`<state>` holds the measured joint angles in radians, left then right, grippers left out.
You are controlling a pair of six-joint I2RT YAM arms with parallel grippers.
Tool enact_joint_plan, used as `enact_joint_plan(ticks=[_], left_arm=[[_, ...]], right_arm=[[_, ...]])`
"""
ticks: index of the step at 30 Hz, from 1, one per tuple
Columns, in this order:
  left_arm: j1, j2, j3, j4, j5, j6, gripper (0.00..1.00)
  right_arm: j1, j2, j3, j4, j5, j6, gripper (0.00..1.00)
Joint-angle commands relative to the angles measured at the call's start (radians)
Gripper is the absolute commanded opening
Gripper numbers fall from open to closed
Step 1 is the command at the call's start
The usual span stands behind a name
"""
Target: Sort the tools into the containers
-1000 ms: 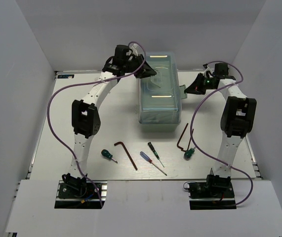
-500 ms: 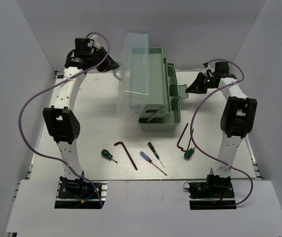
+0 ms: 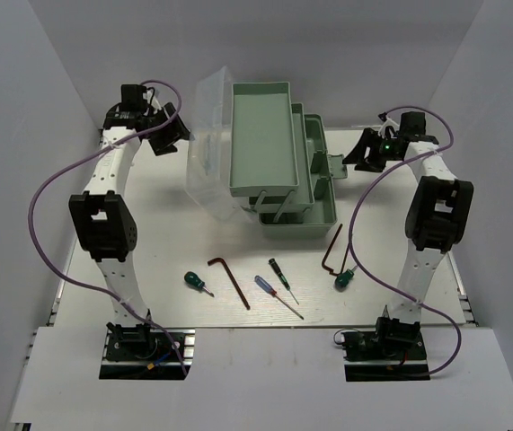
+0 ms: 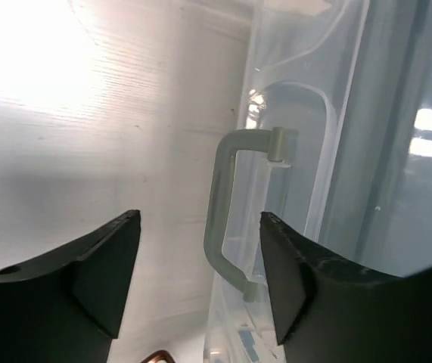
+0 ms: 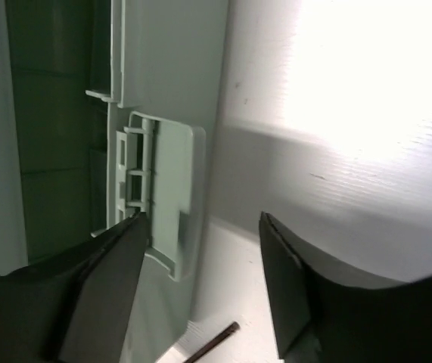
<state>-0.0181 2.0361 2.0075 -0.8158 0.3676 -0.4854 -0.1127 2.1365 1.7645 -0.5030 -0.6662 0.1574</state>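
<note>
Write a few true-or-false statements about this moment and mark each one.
1. The toolbox stands open, its clear lid folded out to the left. True.
2. A green screwdriver lies in the top tray. False: the top tray holds no tools, and both green screwdrivers lie on the table.
3. The left gripper is shut on the lid's handle. False: it is open, and the handle is not gripped.
4. The right gripper is open beside the box's latch. True.
</note>
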Motion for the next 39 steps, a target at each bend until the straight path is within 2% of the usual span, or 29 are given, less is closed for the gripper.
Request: enact_joint_plan(ticks=[1,6,9,11,12,13,14,15,16,18,19,21,22,23,25,26,30,33,39], left_arm=[[0.012,-0.099,0.042,-0.051,-0.057,0.014,0.76],[0.053,-0.181,0.002,-0.086,-0.163,0.014,0.77],[0.053,-0.249,-0.036,-0.098,-0.223,0.005,0.77],[0.063,-0.290,-0.077,-0.080,-0.251,0.005,0.71],[0.063,-0.312,-0.078,-0.080,-0.268,0.005,0.57],[0.063,-0.344,-0.090,-0.080,-0.280,0.005,0.47],[0.063,-0.359,-0.099,-0.080,-0.280,0.014,0.37],[0.063,-0.373,-0.099,-0.071,-0.280,0.014,0.21],[0.053,-0.388,-0.114,-0.071,-0.271,0.040,0.16],[0.034,-0.434,-0.145,-0.045,-0.228,0.063,0.14],[0.033,-0.477,-0.191,-0.008,-0.158,0.082,0.16],[0.021,-0.516,-0.240,0.023,-0.078,0.093,0.26],[0.008,-0.534,-0.263,0.033,-0.017,0.102,0.41],[-0.014,-0.551,-0.306,0.043,0.014,0.126,0.49],[-0.040,-0.609,-0.369,0.043,0.072,0.152,0.67],[-0.054,-0.631,-0.392,0.043,0.083,0.171,0.71],[-0.109,-0.760,-0.495,0.024,0.123,0.197,0.76],[-0.138,-0.878,-0.581,0.012,0.134,0.197,0.76],[-0.169,-1.059,-0.806,0.012,0.156,0.179,0.76]], right_arm=[[-0.018,-0.067,0.027,-0.025,-0.022,-0.064,0.68],[-0.036,-0.139,-0.013,-0.132,0.014,-0.183,0.69],[-0.041,-0.187,-0.094,-0.198,0.069,-0.306,0.64],[-0.039,-0.242,-0.128,-0.236,0.096,-0.424,0.53],[-0.035,-0.257,-0.144,-0.309,0.103,-0.453,0.48],[-0.033,-0.298,-0.199,-0.336,0.102,-0.531,0.40],[-0.028,-0.311,-0.221,-0.374,0.106,-0.550,0.37],[-0.025,-0.325,-0.264,-0.425,0.105,-0.568,0.34],[-0.019,-0.357,-0.305,-0.446,0.103,-0.609,0.31],[-0.010,-0.382,-0.373,-0.486,0.129,-0.640,0.29],[-0.001,-0.417,-0.417,-0.505,0.151,-0.650,0.29],[0.024,-0.450,-0.482,-0.503,0.189,-0.638,0.29],[0.028,-0.460,-0.503,-0.477,0.207,-0.621,0.33],[0.053,-0.473,-0.561,-0.468,0.221,-0.589,0.41],[0.080,-0.489,-0.591,-0.439,0.267,-0.562,0.49],[0.094,-0.486,-0.618,-0.416,0.292,-0.535,0.50],[0.148,-0.434,-0.628,-0.358,0.410,-0.406,0.52],[0.166,-0.386,-0.637,-0.310,0.462,-0.325,0.52],[0.191,-0.276,-0.628,-0.258,0.455,-0.188,0.52]])
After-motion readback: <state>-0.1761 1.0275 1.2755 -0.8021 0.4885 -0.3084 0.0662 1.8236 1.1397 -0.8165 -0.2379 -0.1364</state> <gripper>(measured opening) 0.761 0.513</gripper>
